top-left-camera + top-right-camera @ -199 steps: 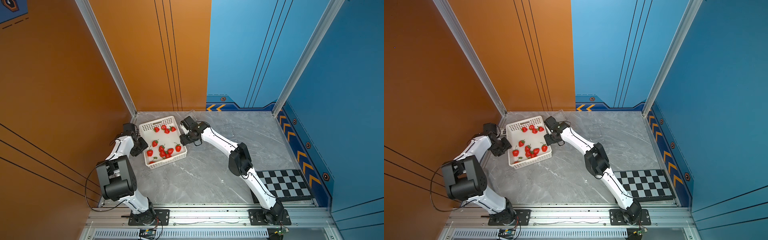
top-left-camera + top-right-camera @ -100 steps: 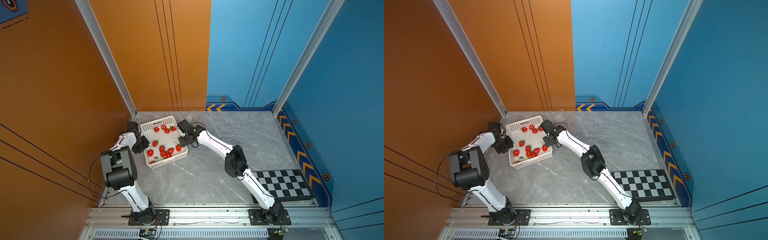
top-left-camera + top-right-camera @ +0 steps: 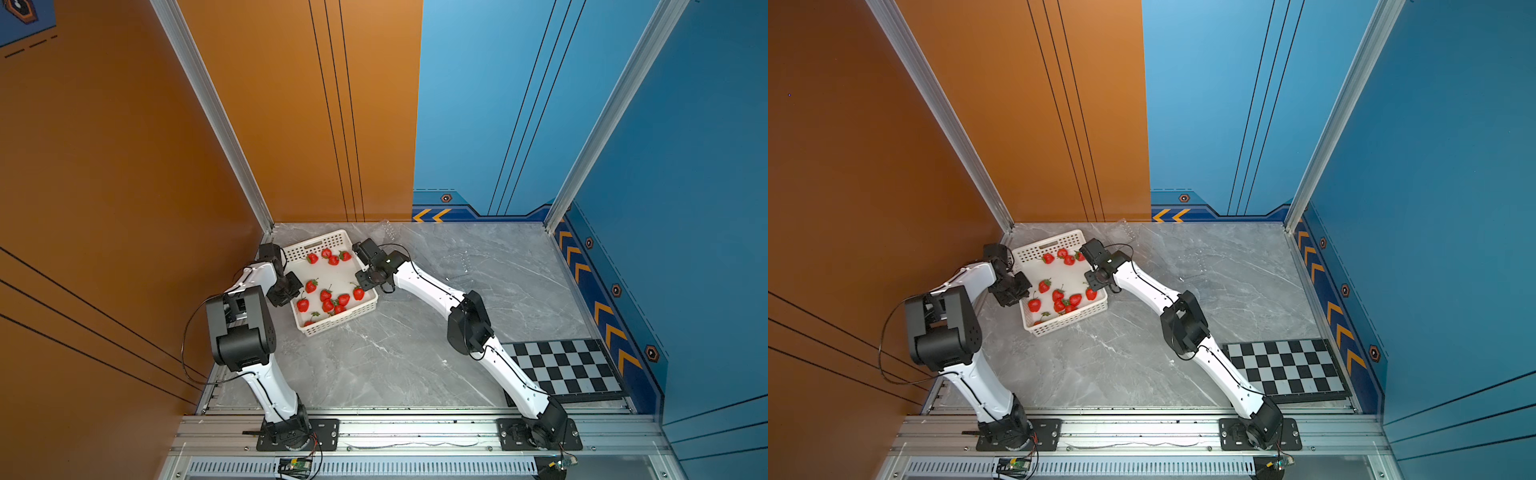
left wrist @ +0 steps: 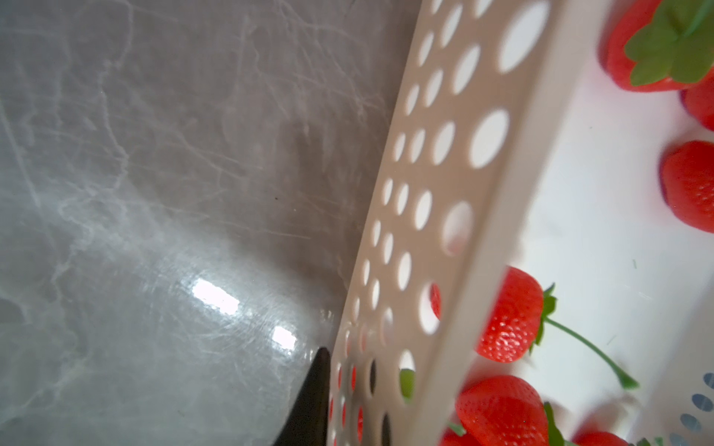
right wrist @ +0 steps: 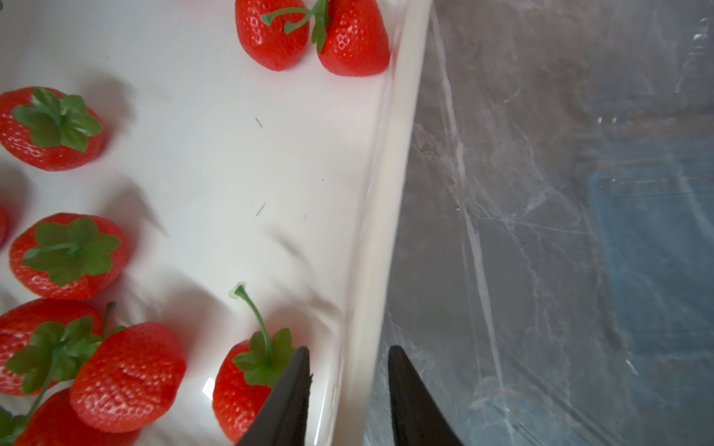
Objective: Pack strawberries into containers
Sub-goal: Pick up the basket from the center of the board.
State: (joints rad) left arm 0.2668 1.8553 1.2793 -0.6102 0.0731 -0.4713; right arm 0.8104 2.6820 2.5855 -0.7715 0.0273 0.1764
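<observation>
Right claw (image 5: 347, 349) straddles basket (image 5: 398, 154) wall | strawberries (image 5: 127, 376) inside basket

Robot lab cell — calibration checkerboard (image 3: 561, 368), aluminium rail (image 3: 415, 432), painted panels (image 3: 311, 104).

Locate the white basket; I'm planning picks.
In both top views the white basket sits back-left on the marble table beside the orange wall, flanked by the left gripper and right gripper.

Open marble tabletop (image 3: 395, 365) in front; basket (image 3: 320, 243) walls, clustered strawberries (image 3: 328, 296), clear container (image 3: 387, 229) behind as obstacles.
</observation>
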